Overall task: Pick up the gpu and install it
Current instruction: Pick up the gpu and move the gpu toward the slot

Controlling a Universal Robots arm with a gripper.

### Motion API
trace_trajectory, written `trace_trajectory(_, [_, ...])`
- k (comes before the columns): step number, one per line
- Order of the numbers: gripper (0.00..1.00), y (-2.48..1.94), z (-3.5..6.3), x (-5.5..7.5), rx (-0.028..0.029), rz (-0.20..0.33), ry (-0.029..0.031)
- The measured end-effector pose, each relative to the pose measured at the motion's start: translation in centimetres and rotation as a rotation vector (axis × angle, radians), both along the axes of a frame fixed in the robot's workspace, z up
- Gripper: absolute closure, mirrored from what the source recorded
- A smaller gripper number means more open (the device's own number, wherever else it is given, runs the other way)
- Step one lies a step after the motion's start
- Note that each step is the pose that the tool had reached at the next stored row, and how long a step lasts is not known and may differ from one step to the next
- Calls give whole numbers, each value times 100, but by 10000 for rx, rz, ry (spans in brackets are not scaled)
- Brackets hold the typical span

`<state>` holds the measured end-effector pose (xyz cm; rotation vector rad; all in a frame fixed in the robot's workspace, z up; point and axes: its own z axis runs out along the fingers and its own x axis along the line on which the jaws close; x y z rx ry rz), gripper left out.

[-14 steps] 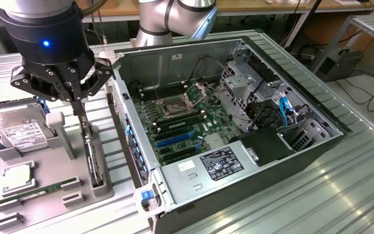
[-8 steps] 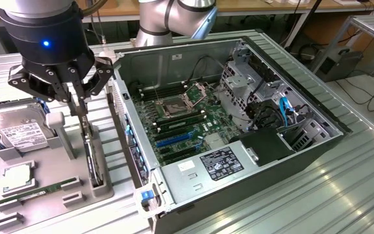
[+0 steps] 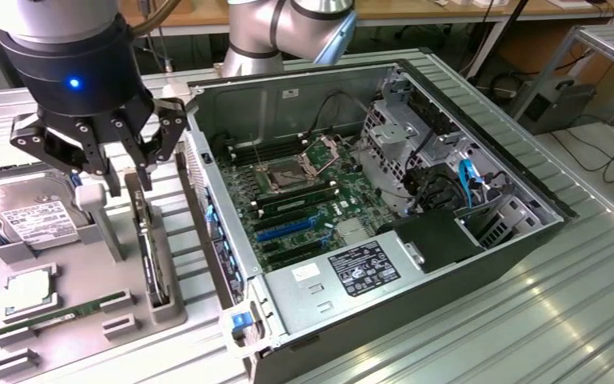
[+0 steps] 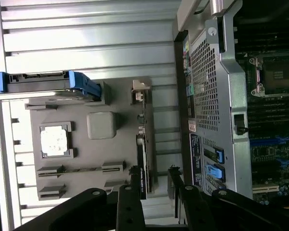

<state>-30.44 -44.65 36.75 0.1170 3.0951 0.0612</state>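
The gpu (image 3: 150, 250) is a thin dark card standing on edge in a slot along the grey fixture tray (image 3: 83, 336), on the side next to the computer case. The wrist view looks down on the gpu (image 4: 141, 163), with its pale bracket (image 4: 141, 90) at the far end. My gripper (image 3: 109, 170) hangs above the tray near the card's upper end. Its dark fingers are spread apart with nothing between them. In the wrist view the gripper (image 4: 154, 177) is open, and one of its fingers (image 4: 136, 179) lies over the card's near end.
An open computer case (image 3: 520, 200) lies at the exterior view's right, motherboard (image 3: 297, 192) and blue expansion slots (image 3: 284, 229) exposed. The tray also holds a silver hard drive (image 3: 29, 212), a processor chip (image 3: 29, 288) and a green memory stick (image 3: 61, 314). The case's rear panel (image 4: 207, 96) is close beside the card.
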Motion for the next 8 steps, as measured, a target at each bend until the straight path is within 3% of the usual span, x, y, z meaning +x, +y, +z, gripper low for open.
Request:
trace_trajectory(2, [64, -6, -37, -14, 1, -5, -36])
trace_trajectory(8, [64, -52, -201, -38, -1, -165, -37])
